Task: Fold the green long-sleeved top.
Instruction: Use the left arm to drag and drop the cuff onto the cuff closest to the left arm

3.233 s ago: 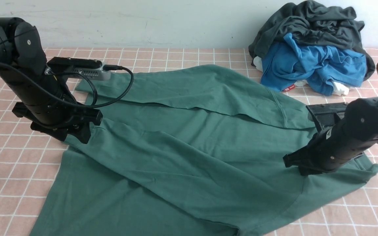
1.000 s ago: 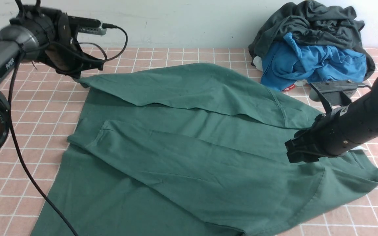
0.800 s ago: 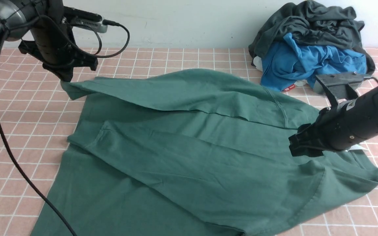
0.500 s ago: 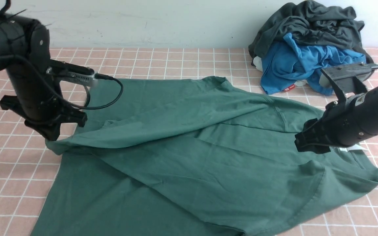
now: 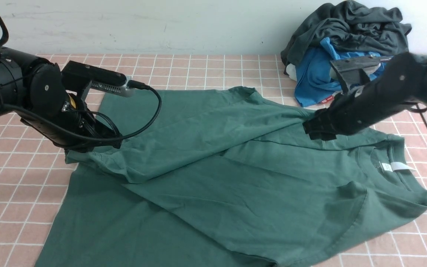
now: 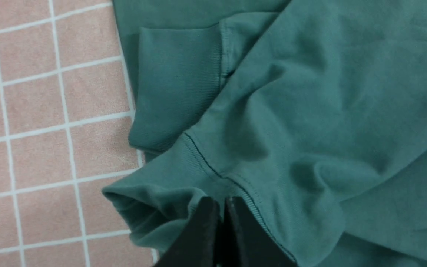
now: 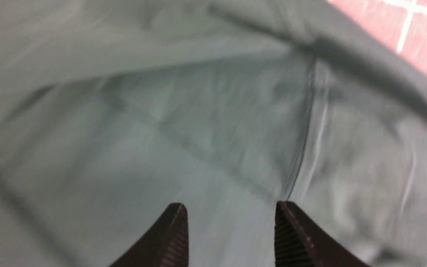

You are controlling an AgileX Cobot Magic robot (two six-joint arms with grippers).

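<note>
While the green long-sleeved top (image 5: 235,178) lies spread on the pink tiled surface (image 5: 206,70), its nearest shoulder reaches almost to the clothes heap, a dark charcoal-grey garment (image 5: 350,26) piled over a bright blue garment (image 5: 321,74).

- Collar and white neck label (image 5: 399,166): robot-side of the heap, lying flat, label facing up.
- Hem end: well apart from the heap, running off the near edge of the front view.
- One sleeve is drawn across the body, away from the heap, with a loose ridge of fabric along it.
- Left gripper (image 6: 221,226): at the end of the top farthest from the heap. Fingers clenched together on the ribbed cuff (image 6: 169,207) of that sleeve. A second cuff (image 6: 176,85) lies flat just beside it, partly under the held sleeve.
- Right gripper (image 5: 314,129): just in front of the heap, over the shoulder area of the top. Wrist view is blurred, but the two fingers stand clearly apart with nothing between them; green fabric and a seam line lie beyond them. Contact with the cloth cannot be told.
</note>
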